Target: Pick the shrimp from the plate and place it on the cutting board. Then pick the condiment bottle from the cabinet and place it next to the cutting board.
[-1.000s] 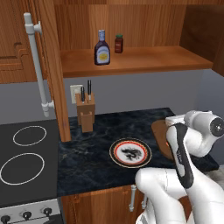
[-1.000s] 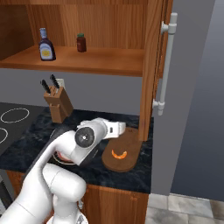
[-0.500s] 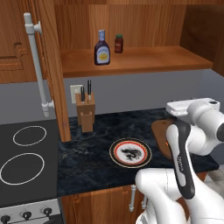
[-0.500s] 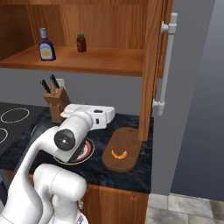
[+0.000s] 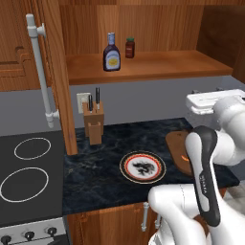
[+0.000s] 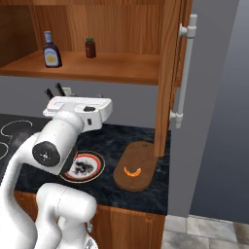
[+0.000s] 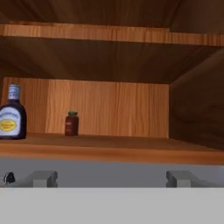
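My gripper (image 7: pixel 111 178): raised above the counter and facing into the open cabinet; my two finger tips (image 7: pixel 43 178) stand wide apart at the bottom of the hand view, with nothing between them.
Cabinet (image 5: pixel 143 64): open, brown wood, its door swung out to the left in the left base view, with the long white bar handle (image 5: pixel 42 72) on it.
On the cabinet shelf: the condiment bottle (image 5: pixel 111 52) stands upright toward the left part of the shelf, dark with a pale neck and a yellow-white label. In my hand view the bottle sits at the far left edge.
Beside the bottle: a small red jar (image 5: pixel 129 48) with a dark lid, upright, a little to the right and further back, apart from the bottle.
Plate (image 5: pixel 142 167): on the dark counter (image 5: pixel 95 167), in front of my arm. It holds nothing but its own dark centre motif.
Cutting board (image 6: pixel 135 166): flat on the counter just to the right of the plate, near the cabinet's right side panel.
Shrimp (image 6: pixel 132 171): lying on the cutting board, near its middle, curved and orange.
Knife block (image 5: pixel 94 122): upright at the back of the counter under the shelf, with dark knife handles sticking out of it.
Stove (image 5: pixel 26 177): left of the counter, two ring burners showing.
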Controlling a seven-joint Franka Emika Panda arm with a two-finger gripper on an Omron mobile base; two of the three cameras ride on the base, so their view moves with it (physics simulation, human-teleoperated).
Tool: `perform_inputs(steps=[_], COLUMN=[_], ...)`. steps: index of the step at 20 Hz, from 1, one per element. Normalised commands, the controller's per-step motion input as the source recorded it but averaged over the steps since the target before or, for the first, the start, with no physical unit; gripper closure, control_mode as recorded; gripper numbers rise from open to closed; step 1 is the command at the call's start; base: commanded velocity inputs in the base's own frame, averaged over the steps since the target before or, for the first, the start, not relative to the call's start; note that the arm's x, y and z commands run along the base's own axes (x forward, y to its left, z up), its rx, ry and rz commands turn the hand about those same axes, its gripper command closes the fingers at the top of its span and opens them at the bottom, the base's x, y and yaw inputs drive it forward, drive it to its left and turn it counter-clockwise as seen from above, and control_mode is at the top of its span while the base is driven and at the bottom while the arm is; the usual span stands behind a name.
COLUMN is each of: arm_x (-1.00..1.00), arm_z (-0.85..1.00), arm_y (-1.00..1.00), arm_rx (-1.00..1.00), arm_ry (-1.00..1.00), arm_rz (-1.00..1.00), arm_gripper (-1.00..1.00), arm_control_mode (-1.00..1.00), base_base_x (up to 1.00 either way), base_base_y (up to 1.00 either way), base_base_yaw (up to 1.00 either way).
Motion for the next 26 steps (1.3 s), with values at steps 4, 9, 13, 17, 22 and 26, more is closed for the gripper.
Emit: perform_inputs(steps=[4,9,13,17,22,26], arm_x=[-0.52,-0.48,-0.05,0.05,0.29,0.43], arm_z=[0.67,0.45,0.03,0.0,0.0,0.01], arm_y=[0.38,0.32,0.01,0.25,0.73,0.79], arm_rx=[0.0,0.0,0.0,0.0,-0.01,-0.08], arm_ry=[-0.19,-0.23,-0.06,0.04,0.22,0.33], arm_rz=[0.02,0.04,0.0,0.0,0.0,0.0], arm_gripper=[-1.0,-1.0,-1.0,-1.0,-1.0,-1.0], arm_control_mode=[-1.0,-1.0,-1.0,-1.0,-1.0,-1.0], base_base_x=[0.0,0.0,0.0,0.0,0.0,0.0], base_base_y=[0.0,0.0,0.0,0.0,0.0,0.0], base_base_yaw=[0.0,0.0,0.0,0.0,0.0,0.0])
